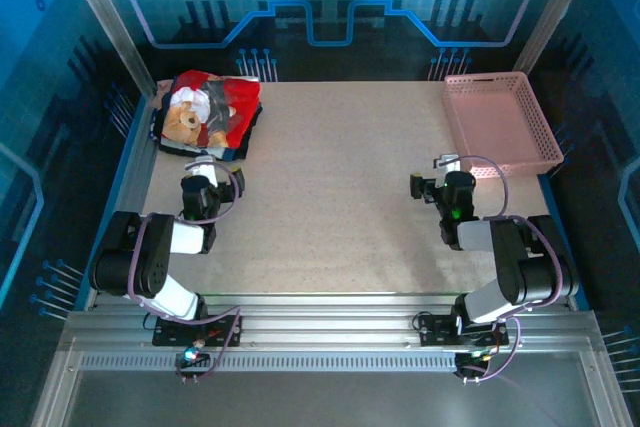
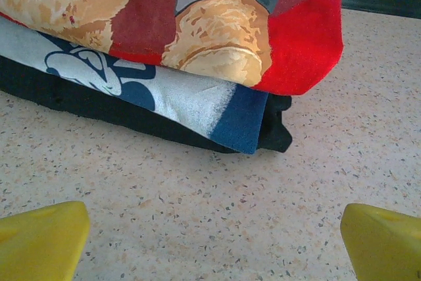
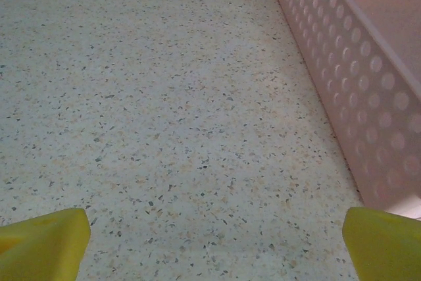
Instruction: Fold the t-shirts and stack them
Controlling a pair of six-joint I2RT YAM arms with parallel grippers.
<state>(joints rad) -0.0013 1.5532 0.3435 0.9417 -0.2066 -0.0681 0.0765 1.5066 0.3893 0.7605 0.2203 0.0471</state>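
Folded t-shirts lie in one pile at the table's far left corner. On top is the red t-shirt [image 1: 212, 107] [image 2: 289, 37] with a brown teddy-bear print. Under it lies the navy blue t-shirt [image 2: 230, 113] with a white-grey print, and a black cloth layer [image 2: 276, 133] sits at the bottom. My left gripper [image 1: 203, 169] [image 2: 214, 241] hovers just in front of the pile, open, with bare table between its yellow fingertips [image 2: 43, 238]. My right gripper [image 1: 446, 163] [image 3: 214, 241] stands open over bare table on the right, beside the basket.
A pink plastic lattice basket [image 1: 500, 119] [image 3: 348, 77] stands at the far right of the speckled table [image 1: 340, 177]. Blue rails edge the table on both sides, and a metal frame runs along the near edge.
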